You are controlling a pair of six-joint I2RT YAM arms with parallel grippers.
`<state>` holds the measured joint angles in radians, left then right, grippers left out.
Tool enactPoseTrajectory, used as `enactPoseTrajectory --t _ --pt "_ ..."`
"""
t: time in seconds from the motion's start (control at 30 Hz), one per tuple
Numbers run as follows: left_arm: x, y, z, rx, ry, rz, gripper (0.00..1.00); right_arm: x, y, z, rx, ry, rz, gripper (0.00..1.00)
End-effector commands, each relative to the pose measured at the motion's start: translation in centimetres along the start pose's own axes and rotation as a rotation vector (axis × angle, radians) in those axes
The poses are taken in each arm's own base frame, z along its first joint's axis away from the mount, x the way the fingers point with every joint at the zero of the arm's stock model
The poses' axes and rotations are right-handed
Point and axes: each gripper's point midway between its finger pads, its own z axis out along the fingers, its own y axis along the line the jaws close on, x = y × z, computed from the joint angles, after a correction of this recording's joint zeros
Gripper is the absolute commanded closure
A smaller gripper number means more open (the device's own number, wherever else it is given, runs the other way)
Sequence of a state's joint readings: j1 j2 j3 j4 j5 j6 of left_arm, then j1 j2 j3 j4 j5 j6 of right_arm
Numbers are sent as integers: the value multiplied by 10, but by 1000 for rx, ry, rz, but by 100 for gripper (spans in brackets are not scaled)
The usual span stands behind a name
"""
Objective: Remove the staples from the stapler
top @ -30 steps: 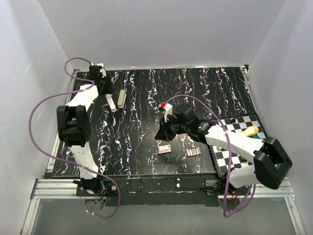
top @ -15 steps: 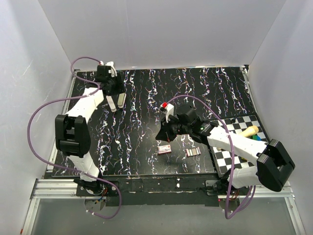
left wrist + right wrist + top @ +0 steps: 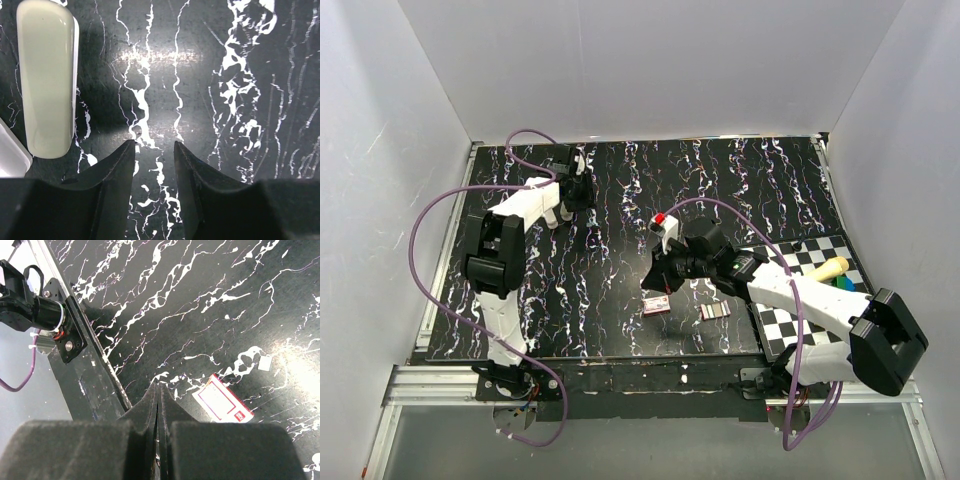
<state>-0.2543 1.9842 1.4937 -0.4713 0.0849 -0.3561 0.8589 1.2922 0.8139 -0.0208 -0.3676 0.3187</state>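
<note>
A black, white-veined tabletop [image 3: 740,190] filled the white-walled cell. The stapler [image 3: 47,80] lay toward its far left part. It was a cream body whose long axis ran roughly parallel to the fingers of the left gripper [image 3: 152,146]. In the wrist view it sat off to the left, clear of the jaws, which stood partly apart over bare table with nothing between them. The right gripper [image 3: 158,390] was clenched on nothing, well apart from the stapler and near a red-and-white box [image 3: 222,402]. The left arm was plainly nearer, and it probably needed a sideways shift to straddle the stapler.
</note>
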Motion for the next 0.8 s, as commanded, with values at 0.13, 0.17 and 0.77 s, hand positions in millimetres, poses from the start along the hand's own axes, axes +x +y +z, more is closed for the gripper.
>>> enactPoseTrajectory --t 0.13,0.17,0.77 --pt "-8 -2 8 -55 -15 7 70 -9 8 -4 -25 -43 -42 99" --pt "-10 3 8 -90 -25 12 70 -9 7 -4 -23 -40 -40 99" --pt "25 28 30 -196 56 44 70 -4 6 2 -34 -25 -22 99"
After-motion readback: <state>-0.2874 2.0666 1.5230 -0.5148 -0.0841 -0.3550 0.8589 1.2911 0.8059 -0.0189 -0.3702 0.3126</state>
